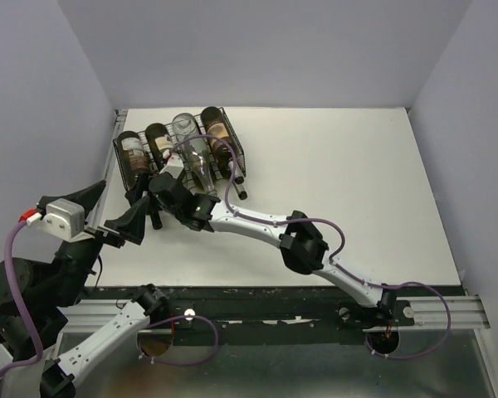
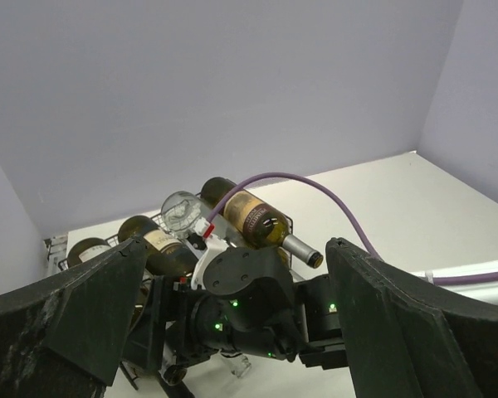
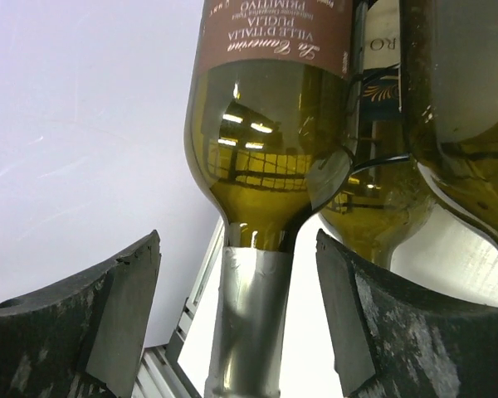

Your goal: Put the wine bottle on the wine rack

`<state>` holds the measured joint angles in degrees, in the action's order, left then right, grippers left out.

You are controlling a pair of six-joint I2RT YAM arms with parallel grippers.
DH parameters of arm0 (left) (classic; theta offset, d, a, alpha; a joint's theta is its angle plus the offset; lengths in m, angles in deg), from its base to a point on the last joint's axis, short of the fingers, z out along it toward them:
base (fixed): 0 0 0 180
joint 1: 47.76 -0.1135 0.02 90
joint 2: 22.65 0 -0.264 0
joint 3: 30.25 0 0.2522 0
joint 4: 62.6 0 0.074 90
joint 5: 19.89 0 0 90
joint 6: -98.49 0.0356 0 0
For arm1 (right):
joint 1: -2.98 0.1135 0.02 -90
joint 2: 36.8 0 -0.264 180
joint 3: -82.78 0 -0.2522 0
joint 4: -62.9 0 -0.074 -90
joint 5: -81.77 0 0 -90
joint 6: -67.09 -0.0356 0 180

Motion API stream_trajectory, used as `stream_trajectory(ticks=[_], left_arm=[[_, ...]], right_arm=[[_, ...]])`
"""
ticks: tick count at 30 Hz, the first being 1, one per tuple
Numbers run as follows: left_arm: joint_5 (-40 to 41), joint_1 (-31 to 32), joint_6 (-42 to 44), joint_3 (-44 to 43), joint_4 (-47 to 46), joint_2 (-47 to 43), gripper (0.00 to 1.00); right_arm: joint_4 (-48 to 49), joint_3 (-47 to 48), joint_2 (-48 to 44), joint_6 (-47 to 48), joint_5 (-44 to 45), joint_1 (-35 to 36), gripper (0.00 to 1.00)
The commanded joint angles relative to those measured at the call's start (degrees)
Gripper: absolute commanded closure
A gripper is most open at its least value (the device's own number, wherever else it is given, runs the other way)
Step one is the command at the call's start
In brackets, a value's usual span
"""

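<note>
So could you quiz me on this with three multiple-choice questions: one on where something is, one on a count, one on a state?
1. Where on the table does the rack sit?
A. far left corner
B. far right corner
C. middle of the near edge

2. How many bottles lie in the top row of the rack?
A. two
B. four
C. six

3. How is the right tool?
A. shut on a cork
B. open, a bottle neck between its fingers
C. open over bare table

Answers:
1 A: the top view shows the rack at the back, by the left wall.
2 B: four lie side by side on top.
3 B: the right wrist view shows the fingers apart on either side of the neck.
</note>
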<state>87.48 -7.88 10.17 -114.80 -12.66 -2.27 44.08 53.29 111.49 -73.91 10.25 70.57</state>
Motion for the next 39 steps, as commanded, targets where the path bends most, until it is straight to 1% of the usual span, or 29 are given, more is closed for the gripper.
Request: stream_trajectory(ticks=[1, 4, 8, 15, 16, 20, 23, 24, 26, 27, 28, 29, 33, 36, 39], left_arm=[[1.4, 0.2, -0.4, 0.4, 1.3, -0.5, 0.01], [1.5, 0.2, -0.6, 0.4, 1.3, -0.3, 0.01], [1.7, 0.1, -0.9, 0.5, 1.1, -0.1, 0.01], [2.6, 0.1, -1.4, 0.4, 0.0, 0.1, 0.01], [2.5, 0.1, -3.1, 0.4, -0.2, 0.2, 0.01], [-0.7, 0.1, -4.6, -0.4, 0.5, 0.5, 0.01], [-1.9, 0.1, -6.2, -1.6, 2.0, 1.1, 0.01], [-4.3, 0.1, -6.2, -2.9, 4.1, 1.9, 0.01], [-13.8, 0.2, -4.7, -6.8, 9.9, 4.8, 0.01], [-16.8, 0.1, -5.3, -8.0, 11.4, 5.7, 0.01], [-17.0, 0.1, -6.8, -7.6, 11.4, 6.2, 0.01], [-15.8, 0.1, -7.9, -6.5, 10.7, 6.0, 0.01], [-10.3, 0.1, -10.3, -2.2, 7.2, 3.8, 0.01], [-6.8, 0.2, -11.9, -1.0, 6.1, 4.1, 0.01], [-3.7, 0.1, -14.2, -1.5, 7.5, 6.8, 0.01]], right_arm=[[-3.3, -1.0, -4.2, -0.1, 4.9, -0.4, 0.16], [-3.9, -0.8, -5.1, 0.2, 5.4, -0.4, 0.16], [-9.7, 2.7, -5.1, 0.7, 9.3, -0.3, 0.16], [-8.3, -1.0, -9.2, 2.7, 9.6, 0.1, 0.16], [-8.3, -1.1, -9.8, 3.4, 9.7, 0.1, 0.16], [-7.3, -3.0, -13.5, 5.6, 10.5, 0.2, 0.16], [-7.8, -6.9, -17.2, 7.8, 13.1, 0.0, 0.14], [-8.1, -9.4, -19.4, 7.9, 13.9, -0.4, 0.12], [-8.7, -15.6, -25.3, 7.1, 14.0, -2.2, 0.11], [-8.7, -19.2, -28.4, 6.5, 14.3, -3.1, 0.1], [-8.2, -23.5, -32.1, 6.1, 14.1, -4.4, 0.09], [-7.7, -28.5, -35.9, 5.9, 13.6, -5.7, 0.09], [-7.4, -42.0, -49.5, 8.8, 12.9, -11.9, 0.05], [-11.3, -48.3, -59.3, 12.3, 15.5, -14.8, 0.0], [-17.5, -50.8, -66.5, 17.1, 20.5, -15.6, 0.0]])
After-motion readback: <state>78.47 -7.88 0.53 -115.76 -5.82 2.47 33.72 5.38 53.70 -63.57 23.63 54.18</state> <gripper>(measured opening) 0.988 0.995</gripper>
